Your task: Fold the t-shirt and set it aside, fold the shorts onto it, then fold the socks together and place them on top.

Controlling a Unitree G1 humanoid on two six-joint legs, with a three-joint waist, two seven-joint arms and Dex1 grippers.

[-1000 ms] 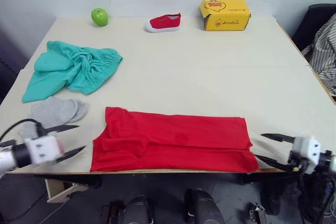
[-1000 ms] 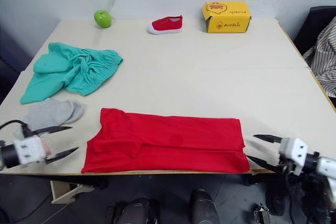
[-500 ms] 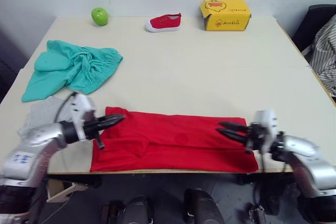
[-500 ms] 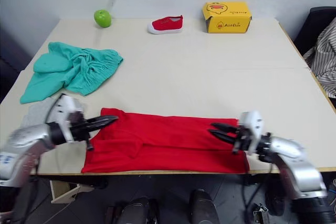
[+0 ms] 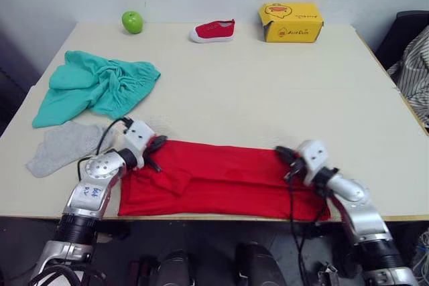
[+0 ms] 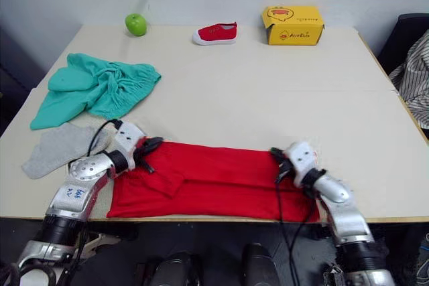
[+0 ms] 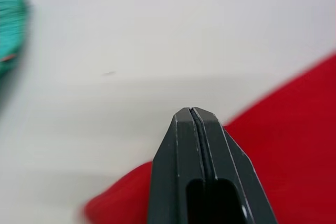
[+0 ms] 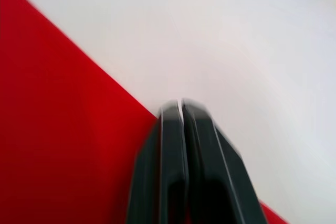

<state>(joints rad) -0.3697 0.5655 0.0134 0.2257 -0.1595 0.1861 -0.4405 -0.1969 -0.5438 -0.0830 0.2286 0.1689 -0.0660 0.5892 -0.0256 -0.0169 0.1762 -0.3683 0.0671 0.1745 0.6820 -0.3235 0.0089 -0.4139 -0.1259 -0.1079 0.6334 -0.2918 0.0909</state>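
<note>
The red t-shirt (image 5: 221, 179) lies folded into a long band along the table's near edge. My left gripper (image 5: 159, 144) is shut, its tips at the band's far left corner, with red cloth (image 7: 294, 129) just under and beside the closed fingers (image 7: 178, 145). My right gripper (image 5: 281, 153) is also shut, its tips at the band's far right edge (image 8: 63, 119). No cloth shows between either pair of fingers. The teal-green shorts (image 5: 97, 85) lie crumpled at the left. The grey socks (image 5: 67, 145) lie just nearer than the shorts.
Along the table's far edge (image 5: 375, 51) stand a green apple (image 5: 132, 21), a small red shoe (image 5: 213, 30) and a yellow box (image 5: 291, 22). A striped cloth hangs over a dark chair (image 5: 415, 58) beyond the right edge.
Both grippers came in from the table's near corners, shutting on the way, and are still moving at the t-shirt's far edge. The camera has shifted slightly.
</note>
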